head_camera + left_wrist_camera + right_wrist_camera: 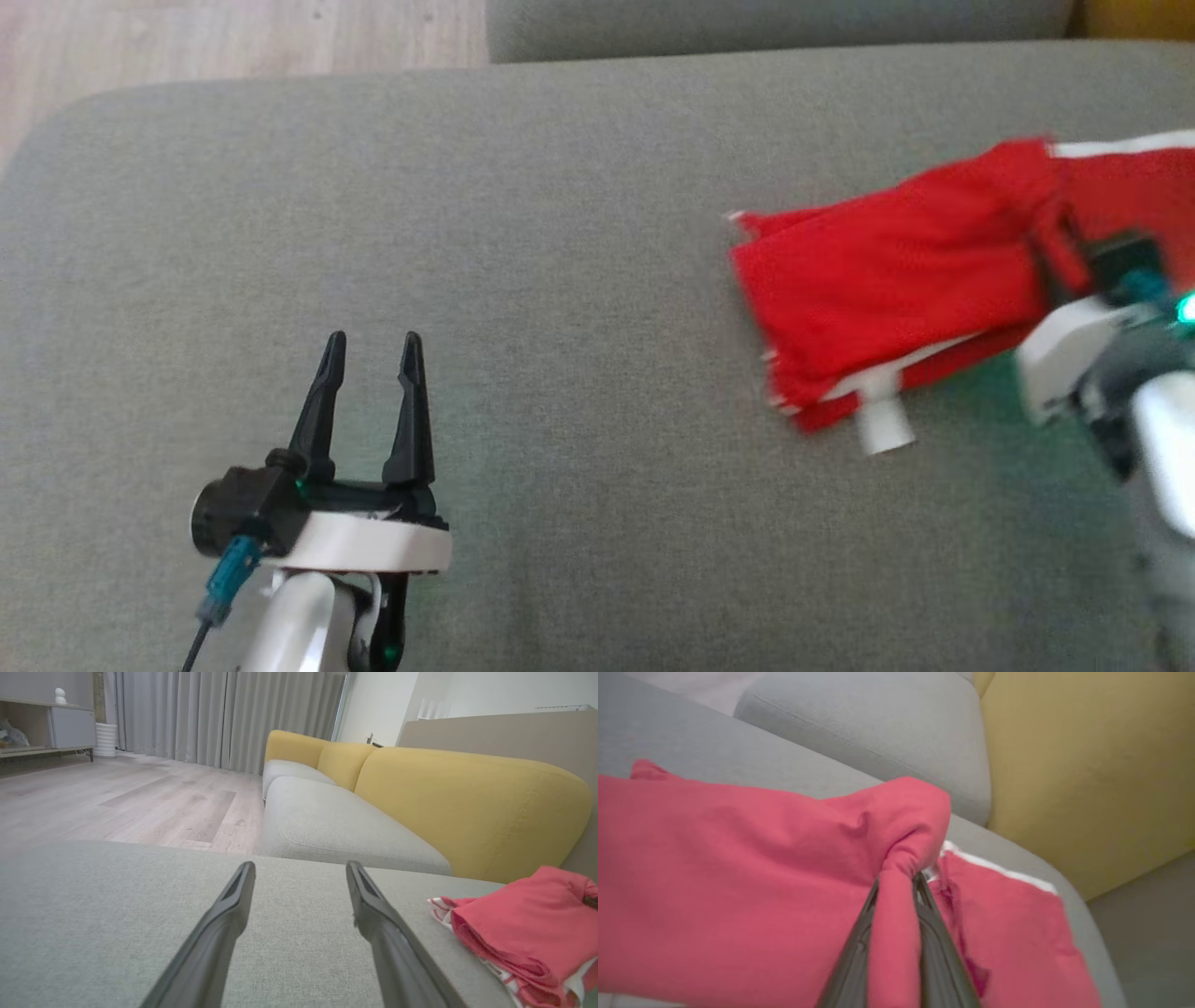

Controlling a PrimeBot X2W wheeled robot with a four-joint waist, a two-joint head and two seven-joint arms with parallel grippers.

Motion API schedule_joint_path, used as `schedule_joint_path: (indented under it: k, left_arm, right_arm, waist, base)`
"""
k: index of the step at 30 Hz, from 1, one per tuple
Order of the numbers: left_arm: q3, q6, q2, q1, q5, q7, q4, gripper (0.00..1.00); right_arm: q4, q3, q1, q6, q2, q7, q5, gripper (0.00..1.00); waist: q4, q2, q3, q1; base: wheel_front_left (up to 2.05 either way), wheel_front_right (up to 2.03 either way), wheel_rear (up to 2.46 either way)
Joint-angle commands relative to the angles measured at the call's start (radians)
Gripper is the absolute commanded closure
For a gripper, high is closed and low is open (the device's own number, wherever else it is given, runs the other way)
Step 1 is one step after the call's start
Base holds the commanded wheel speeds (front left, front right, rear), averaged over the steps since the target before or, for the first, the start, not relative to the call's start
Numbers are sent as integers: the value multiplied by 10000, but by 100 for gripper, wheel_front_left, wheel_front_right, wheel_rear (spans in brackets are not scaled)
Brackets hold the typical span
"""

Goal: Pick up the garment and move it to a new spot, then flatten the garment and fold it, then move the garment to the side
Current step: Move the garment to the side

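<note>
The garment (896,280) is red with white trim, folded into a thick bundle at the right of the grey sofa seat (560,233). My right gripper (896,879) is shut on a bunched fold of the garment (738,868), the cloth squeezed between both dark fingers (859,942). In the head view the right wrist (1074,355) sits at the garment's near right edge, fingertips hidden under cloth. My left gripper (372,350) stands open over bare seat at the lower left, far from the cloth. The garment (523,933) lies right of the left gripper (300,870).
A yellow backrest (467,807) runs behind the seat, and a second grey cushion (336,826) lies beyond a gap. Wooden floor (233,37) shows past the seat's far left corner. Grey curtains (210,714) and a cabinet (46,723) stand across the room.
</note>
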Motion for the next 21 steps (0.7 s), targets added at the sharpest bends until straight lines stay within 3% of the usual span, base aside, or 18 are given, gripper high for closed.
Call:
schedule_joint_path:
  k: [1, 9, 21]
  left_arm:
    - [290, 6, 74, -423, 44, -65, -321, 0]
    - [397, -170, 74, -855, 235, -65, -234, 0]
    - [432, -325, 74, -1301, 220, -65, -219, 0]
  right_arm:
    - [-573, 73, -528, -7, -472, 165, 144, 100]
    - [-925, -813, -741, -7, -2168, 1074, -61, 100]
    - [-917, -2330, -1079, -7, -2864, 1598, -935, 100]
  waist:
    - [-135, 0, 215, 0]
    - [-144, 0, 821, 0]
    - [-58, 0, 1530, 0]
  base:
    - [0, 0, 0]
    - [0, 0, 0]
    - [0, 0, 0]
